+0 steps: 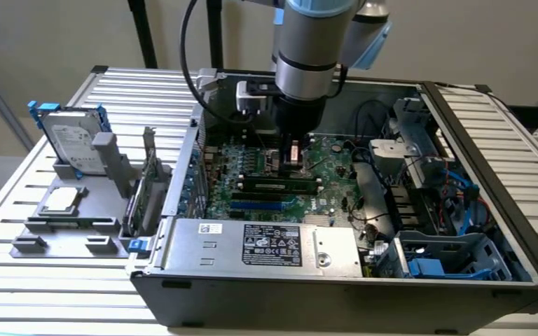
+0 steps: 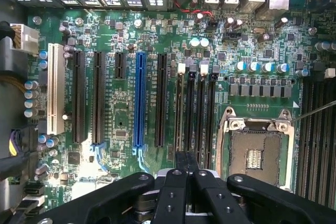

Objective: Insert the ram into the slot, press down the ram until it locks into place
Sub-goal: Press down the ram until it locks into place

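Table (image 1: 26,280) of pale metal slats carries everything you see in the exterior view. On it lies the open computer case (image 1: 344,294), its side off and its inside facing up. The arm (image 1: 311,42) comes down from above into the middle of the case.

Toward the exterior view's left, outside the case, you have a grey holder (image 1: 64,234) with a hard drive (image 1: 71,140) standing upright in it, a square chip (image 1: 61,201) lying flat, and an expansion card (image 1: 148,185) standing on edge beside the case wall.

Inside the case the green motherboard (image 2: 126,35) fills the floor. In the wrist view you can read its sockets side by side: a white one (image 2: 52,95), black ones, the blue socket (image 2: 139,98), one more black one, then four narrow memory sockets with end clips, and the processor socket (image 2: 255,153) beyond them.

The gripper (image 2: 184,162) hangs low over the board with its fingers pressed together, the tips over the near ends of the memory sockets. You cannot tell whether they touch anything. The slot (image 2: 180,111) runs away from the fingertips, one of that row of four; which of them sits exactly below the tips is not clear.

The ram (image 1: 274,186) shows in the exterior view as a long dark stick with a pale label, standing on edge on the board between the gripper (image 1: 293,157) and the blue socket. It lies along a black socket with pale clips at both ends. You cannot tell whether the clips have closed on it.
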Motion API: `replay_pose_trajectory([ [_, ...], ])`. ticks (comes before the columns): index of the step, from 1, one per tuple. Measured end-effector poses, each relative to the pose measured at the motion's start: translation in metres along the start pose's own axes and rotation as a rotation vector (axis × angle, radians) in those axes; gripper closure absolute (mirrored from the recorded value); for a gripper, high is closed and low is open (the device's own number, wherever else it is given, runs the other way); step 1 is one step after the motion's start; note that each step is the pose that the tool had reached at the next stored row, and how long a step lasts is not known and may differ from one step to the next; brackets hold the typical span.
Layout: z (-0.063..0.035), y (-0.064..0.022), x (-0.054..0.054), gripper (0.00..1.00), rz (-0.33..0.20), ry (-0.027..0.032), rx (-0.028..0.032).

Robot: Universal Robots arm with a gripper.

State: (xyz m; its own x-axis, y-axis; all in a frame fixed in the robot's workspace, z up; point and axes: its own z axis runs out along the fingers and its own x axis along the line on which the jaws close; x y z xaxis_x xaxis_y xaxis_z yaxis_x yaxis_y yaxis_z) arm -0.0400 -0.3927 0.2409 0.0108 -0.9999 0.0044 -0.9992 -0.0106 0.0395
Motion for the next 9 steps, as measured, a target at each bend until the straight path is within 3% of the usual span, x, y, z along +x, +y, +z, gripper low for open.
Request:
replay_pose_trajectory([
  [9, 0.0097, -0.0004, -0.0017, 0.90, 0.000, 0.0002, -0.0001],
])
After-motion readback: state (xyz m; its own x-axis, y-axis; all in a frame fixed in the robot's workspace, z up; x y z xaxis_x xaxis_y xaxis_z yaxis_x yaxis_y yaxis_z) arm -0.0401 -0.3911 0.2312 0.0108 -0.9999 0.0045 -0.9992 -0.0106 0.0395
